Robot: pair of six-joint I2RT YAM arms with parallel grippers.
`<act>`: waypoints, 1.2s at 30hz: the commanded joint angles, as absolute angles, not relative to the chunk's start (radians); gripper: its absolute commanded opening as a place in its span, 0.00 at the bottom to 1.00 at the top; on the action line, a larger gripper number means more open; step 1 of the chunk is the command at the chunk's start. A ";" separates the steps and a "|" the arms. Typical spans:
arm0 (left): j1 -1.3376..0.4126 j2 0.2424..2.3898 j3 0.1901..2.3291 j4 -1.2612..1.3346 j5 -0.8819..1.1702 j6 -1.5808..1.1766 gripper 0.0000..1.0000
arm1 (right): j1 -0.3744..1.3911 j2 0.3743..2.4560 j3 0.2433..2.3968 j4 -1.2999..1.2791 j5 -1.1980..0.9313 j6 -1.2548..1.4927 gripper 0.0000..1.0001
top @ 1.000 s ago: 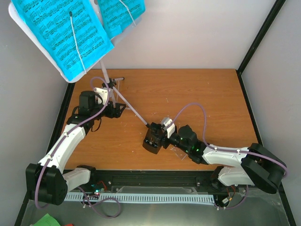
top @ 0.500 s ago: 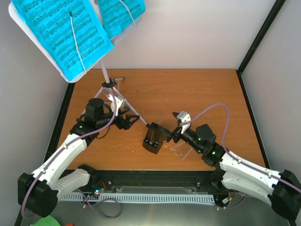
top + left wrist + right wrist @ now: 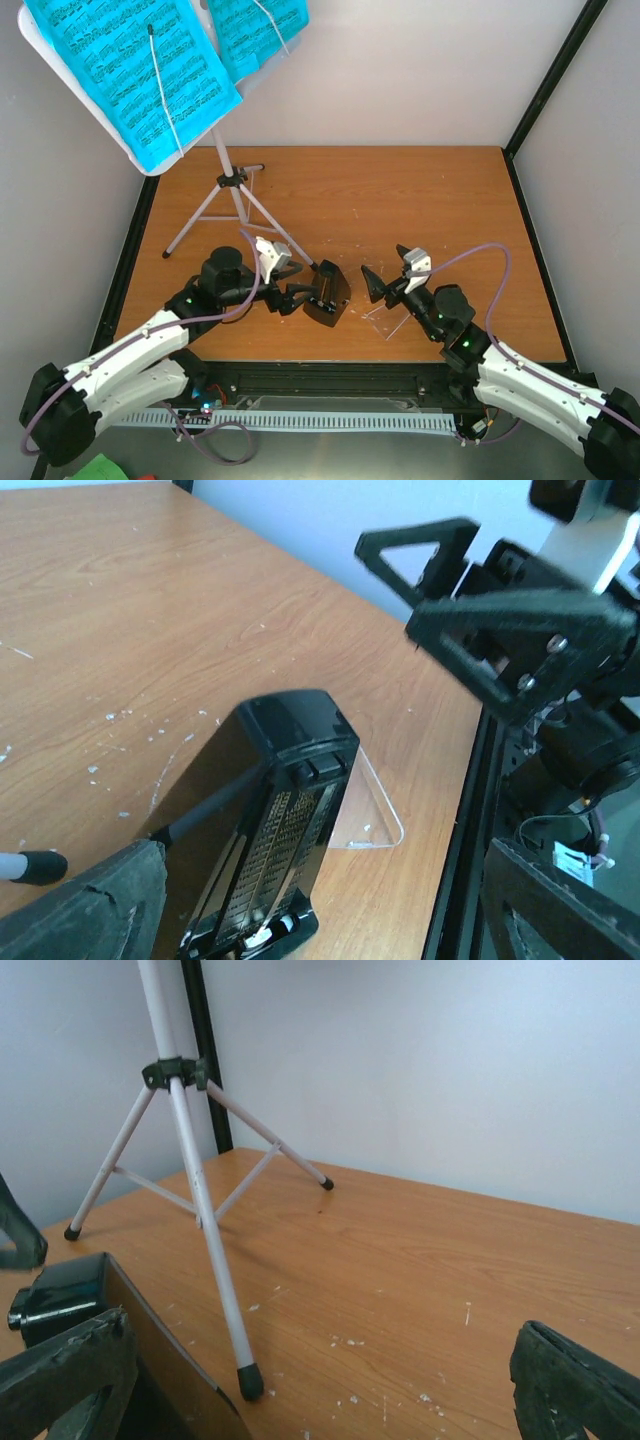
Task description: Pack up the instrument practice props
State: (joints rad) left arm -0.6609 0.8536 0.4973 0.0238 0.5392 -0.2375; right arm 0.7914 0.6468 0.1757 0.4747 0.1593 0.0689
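Observation:
The white tripod music stand (image 3: 232, 186) stands at the far left, holding cyan sheet-music pages (image 3: 130, 70) on its desk. The black pyramid metronome (image 3: 328, 293) sits near the front middle, one tripod foot touching or just behind it. Its clear plastic cover (image 3: 385, 318) lies flat to its right. My left gripper (image 3: 297, 288) is open and empty just left of the metronome (image 3: 270, 830), jaws either side of it in the left wrist view (image 3: 320, 920). My right gripper (image 3: 385, 287) is open and empty to its right, above the cover (image 3: 368, 815).
The right wrist view shows the tripod legs (image 3: 200, 1210), a rubber foot (image 3: 250, 1380) close ahead, and the metronome's edge (image 3: 55, 1295) at left. White specks dot the wooden table (image 3: 400, 200). Black frame posts and walls bound the table.
My left gripper has moved from the tripod legs down and right to the metronome. My right gripper has let go of the metronome and drawn back to the right, open.

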 commanded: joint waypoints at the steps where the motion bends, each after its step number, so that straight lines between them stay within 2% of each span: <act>1: -0.712 0.902 0.459 0.130 0.437 -0.230 0.87 | 0.788 0.592 0.144 0.525 0.224 0.085 1.00; 8: -0.717 0.975 0.422 0.260 0.469 -0.195 0.87 | 0.788 0.571 0.108 0.559 0.234 0.079 1.00; 20: -0.750 1.092 0.470 0.302 0.480 -0.136 0.86 | 0.788 0.636 0.106 0.591 0.229 0.080 1.00; 29: -0.757 1.157 0.494 0.342 0.474 -0.117 0.61 | 0.788 0.637 0.106 0.592 0.230 0.078 1.00; 36: -0.761 1.170 0.500 0.348 0.454 -0.122 0.57 | 0.788 0.635 0.105 0.591 0.230 0.077 1.00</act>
